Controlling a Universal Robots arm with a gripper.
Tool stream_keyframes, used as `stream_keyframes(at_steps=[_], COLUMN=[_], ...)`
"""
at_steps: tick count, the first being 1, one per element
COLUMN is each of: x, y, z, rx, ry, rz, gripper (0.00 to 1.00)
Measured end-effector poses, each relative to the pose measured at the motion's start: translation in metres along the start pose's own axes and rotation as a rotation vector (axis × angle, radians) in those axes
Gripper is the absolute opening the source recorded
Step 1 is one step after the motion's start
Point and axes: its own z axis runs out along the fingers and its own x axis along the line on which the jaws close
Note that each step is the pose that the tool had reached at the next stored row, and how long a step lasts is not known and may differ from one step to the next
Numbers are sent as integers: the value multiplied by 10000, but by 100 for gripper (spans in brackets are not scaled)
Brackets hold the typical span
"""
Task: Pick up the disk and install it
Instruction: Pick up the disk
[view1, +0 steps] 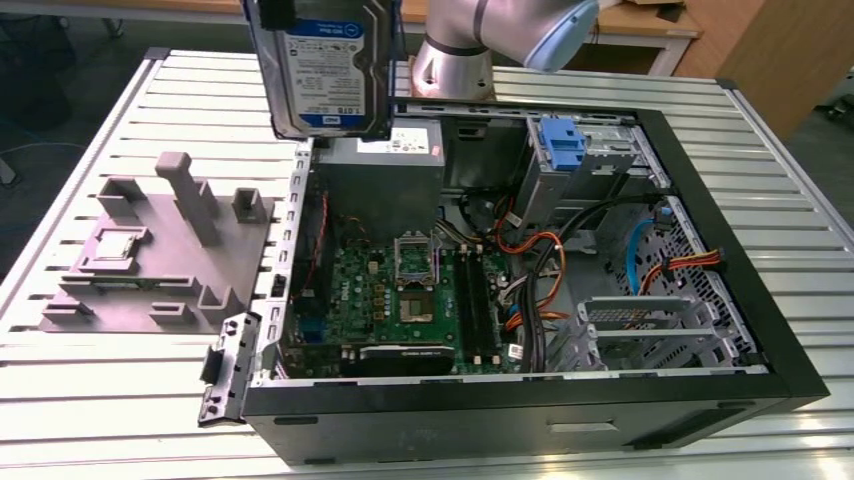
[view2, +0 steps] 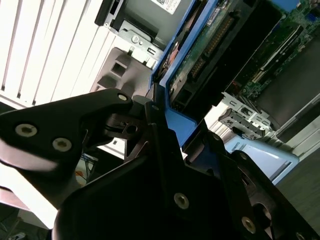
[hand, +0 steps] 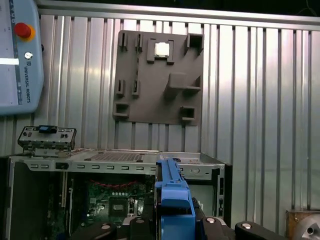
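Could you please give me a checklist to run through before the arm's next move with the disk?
1. Pincer shut on the disk: ok.
2. Disk clear of the grey holder plate: ok.
3. Disk over the drive bay: not ok, it hangs toward the exterior view's left, by the power supply.
4. Bay slot free: cannot tell.
5. Cables clear of the bay: cannot tell.

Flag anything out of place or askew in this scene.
Nothing looks damaged or spilled. Only the disk is unseated: the gripper holds it upright in the air, outside the open computer case, not in any bay.
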Motion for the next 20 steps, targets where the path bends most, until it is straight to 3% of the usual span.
stream_keyframes(at_steps=[7, 9, 12, 20], x=[192, 226, 250, 270], y=[-10, -43, -153, -519], z=[11, 14, 17, 29], rx=[0, 2, -1, 0], ry=[0, -2, 1, 0], rz=[0, 1, -1, 0], gripper=[37, 37, 37, 37])
